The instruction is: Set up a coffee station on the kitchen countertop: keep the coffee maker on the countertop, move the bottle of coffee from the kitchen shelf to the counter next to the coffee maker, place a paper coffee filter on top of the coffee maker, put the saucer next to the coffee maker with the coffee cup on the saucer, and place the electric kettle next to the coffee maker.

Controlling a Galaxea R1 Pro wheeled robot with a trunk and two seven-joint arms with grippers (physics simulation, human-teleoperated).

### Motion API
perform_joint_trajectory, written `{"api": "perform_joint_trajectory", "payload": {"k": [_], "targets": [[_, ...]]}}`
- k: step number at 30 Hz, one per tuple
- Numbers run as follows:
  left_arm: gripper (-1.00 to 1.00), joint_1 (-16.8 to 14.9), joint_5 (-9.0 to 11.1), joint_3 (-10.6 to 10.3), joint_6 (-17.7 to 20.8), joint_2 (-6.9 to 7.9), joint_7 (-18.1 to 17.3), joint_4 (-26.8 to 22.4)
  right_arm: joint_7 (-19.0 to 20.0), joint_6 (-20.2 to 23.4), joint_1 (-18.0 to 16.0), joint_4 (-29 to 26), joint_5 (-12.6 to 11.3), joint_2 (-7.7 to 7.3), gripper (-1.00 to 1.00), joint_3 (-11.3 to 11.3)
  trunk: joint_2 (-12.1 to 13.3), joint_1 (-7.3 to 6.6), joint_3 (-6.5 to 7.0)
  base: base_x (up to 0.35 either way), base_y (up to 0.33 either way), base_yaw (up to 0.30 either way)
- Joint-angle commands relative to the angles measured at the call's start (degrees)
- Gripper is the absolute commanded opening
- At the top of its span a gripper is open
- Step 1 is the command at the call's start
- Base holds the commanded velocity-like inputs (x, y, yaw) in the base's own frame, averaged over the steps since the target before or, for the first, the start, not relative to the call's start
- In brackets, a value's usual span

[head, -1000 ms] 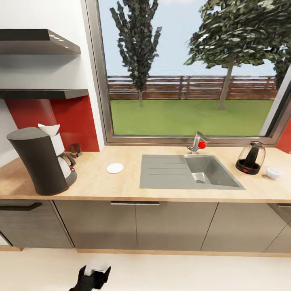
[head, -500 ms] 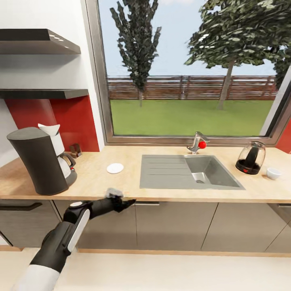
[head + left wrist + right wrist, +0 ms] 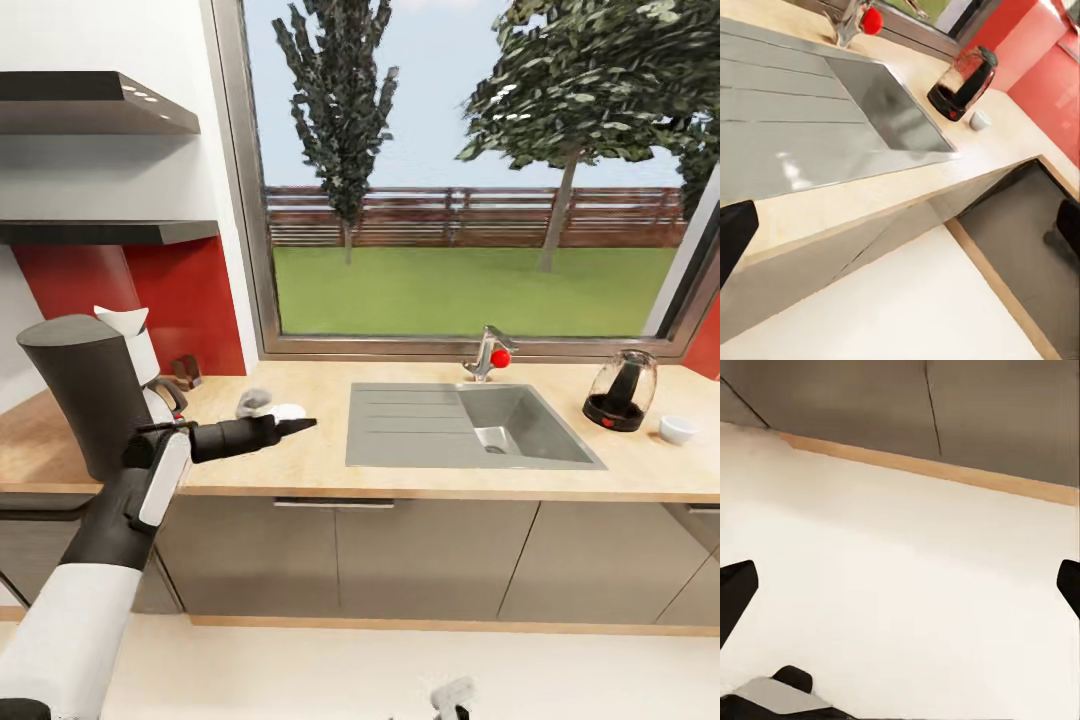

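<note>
The coffee maker (image 3: 88, 405) stands at the left end of the kitchen countertop (image 3: 330, 462) with a white paper filter (image 3: 124, 320) on top. Behind it, against the red wall, is the small brown bottle of coffee (image 3: 187, 372). My left gripper (image 3: 296, 425) (image 3: 900, 229) is open and hovers over the counter, just in front of the white saucer (image 3: 289, 409), which it partly hides. At the far right sit the electric kettle (image 3: 622, 390) (image 3: 964, 82) and the coffee cup (image 3: 678, 428) (image 3: 980, 120). My right gripper (image 3: 450, 695) (image 3: 900, 589) hangs low over the floor, open.
A steel sink (image 3: 520, 425) with a red-knobbed tap (image 3: 488, 352) takes the counter's middle. Two dark shelves (image 3: 110, 232) hang above the coffee maker. Dark grey cabinet fronts (image 3: 420, 555) run below the counter, and a big window lies behind.
My left arm has risen from the counter's front edge to above the worktop beside the saucer. The right gripper has come into the head view's bottom edge.
</note>
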Motion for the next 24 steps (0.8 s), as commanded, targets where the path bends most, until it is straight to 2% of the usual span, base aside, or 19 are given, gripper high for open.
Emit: {"api": "perform_joint_trajectory", "payload": {"k": [1, 3, 5, 6, 7, 10, 11, 12, 13, 14, 16, 21, 22, 24], "targets": [[1.00, -0.2, 0.0, 1.4, 1.0, 4.51, -0.1, 0.3, 2.4, -0.1, 0.0, -10.6, 0.5, 1.34, 1.00, 0.1, -0.1, 0.04, -0.14, 0.000, 0.000, 0.000], [1.00, 0.0, 0.1, 1.6, 1.1, 6.94, -0.1, 0.5, 4.9, 0.1, 0.0, -16.8, 0.4, 1.60, 1.00, 0.2, -0.1, 0.04, -0.14, 0.000, 0.000, 0.000], [1.00, 0.2, 0.0, 1.7, 1.1, 8.21, -0.1, 0.8, 8.4, 0.7, 0.0, -22.5, 0.3, 1.85, 1.00, 0.2, -0.1, 0.04, -0.14, 0.000, 0.000, 0.000], [1.00, 0.3, -0.1, 1.7, 1.1, 8.62, 0.0, 0.9, 10.9, 2.7, 0.0, -27.3, 0.3, 2.33, 1.00, 0.2, -0.1, 0.04, -0.14, 0.000, 0.000, 0.000], [1.00, 0.4, -0.1, 1.7, 1.1, 8.78, 0.1, 0.9, 12.1, 4.7, 0.0, -30.3, 0.2, 2.74, 1.00, 0.2, -0.1, 0.04, -0.14, 0.000, 0.000, 0.000], [1.00, 0.5, -0.2, 1.7, 1.0, 9.13, 0.3, 1.2, 14.2, 14.4, 0.0, -41.9, -0.3, 3.52, 1.00, 0.3, -0.1, 0.04, -0.14, 0.000, 0.000, 0.000], [1.00, 0.5, -0.2, 1.7, 0.8, 9.18, 0.3, 2.0, 16.2, 19.4, 0.0, -48.0, -3.6, 3.57, 1.00, 1.1, -0.1, 0.04, -0.14, 0.000, 0.000, 0.000], [1.00, 0.5, -0.3, 1.8, 0.6, 9.14, 0.4, 2.8, 18.2, 26.8, 0.0, -55.1, -9.4, 3.59, 1.00, 2.1, -0.1, 0.04, -0.14, 0.000, 0.000, 0.000], [1.00, 0.5, -0.2, 1.8, 0.5, 9.10, 0.6, 3.0, 18.7, 30.0, -0.2, -57.1, -11.8, 3.60, 1.00, 2.3, -0.1, 0.04, -0.14, 0.000, 0.000, 0.000], [1.00, 0.5, -0.2, 1.8, 0.4, 9.07, 0.9, 3.0, 18.8, 31.8, -0.6, -57.8, -12.9, 3.60, 1.00, 2.4, -0.1, 0.04, -0.14, 0.000, 0.000, 0.000], [1.00, 0.6, -0.2, 1.8, 0.3, 8.99, 1.7, 3.1, 18.2, 34.2, -2.2, -58.4, -13.9, 3.60, 1.00, 2.5, -0.1, 0.04, -0.14, 0.000, 0.000, 0.000], [1.00, 0.6, -0.2, 1.8, 0.3, 8.65, 3.6, 3.2, 12.0, 41.2, -11.6, -58.4, -16.0, 3.67, 1.00, 2.4, -0.1, 0.04, -0.14, 0.000, 0.000, 0.000], [1.00, 0.6, -0.2, 1.8, 0.2, 8.57, 3.7, 3.2, 9.7, 42.4, -14.1, -58.0, -17.0, 3.68, 1.00, 2.3, -0.1, 0.04, -0.14, 0.000, 0.000, 0.000], [1.00, 0.6, -0.1, 1.8, 0.2, 8.42, 3.9, 3.2, 1.6, 44.9, -20.8, -57.0, -22.3, 3.68, 1.00, 2.2, -0.1, 0.04, -0.14, 0.000, 0.000, 0.000]]}}
